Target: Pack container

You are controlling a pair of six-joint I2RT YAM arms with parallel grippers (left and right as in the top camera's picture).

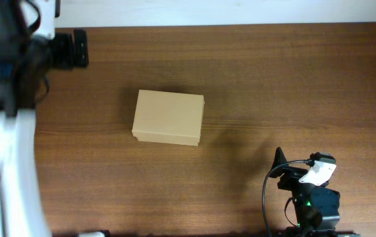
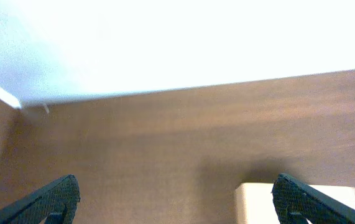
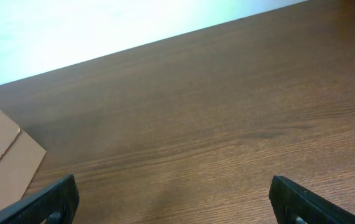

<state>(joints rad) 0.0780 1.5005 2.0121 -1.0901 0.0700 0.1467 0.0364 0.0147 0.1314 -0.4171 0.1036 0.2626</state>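
As things stand, step in hand: left arm drawing back – the container (image 1: 168, 118) sits shut and neither arm has contact with it.
Progress (judgement): cannot tell whether packing is finished or not begun; the lid (image 1: 169, 106) is down and no loose goods show in any view.
Container position: on the tabletop (image 1: 273, 79), left of centre in the overhead view, flat on its base, long sides running left to right.
Left fingers (image 2: 59, 196): spread wide, nothing between them.
Right fingers (image 3: 56, 199): spread wide, nothing between them.
Container relative to left fingers: low and to the right in the left wrist view (image 2: 255, 205), partly hidden behind the right-hand finger – outside the gap, not touching.
Container relative to right fingers: one corner shows at the lower left edge of the right wrist view (image 3: 6, 162), beyond the left-hand finger, well apart from the gap.
Next move (judgement): if the container is to be filled, one set of fingers must swing over to it and catch the free edge of the lid while the other steadies the body.
Risk (judgement): a light cardboard box will slide on smooth wood if the lid is lifted unsupported.
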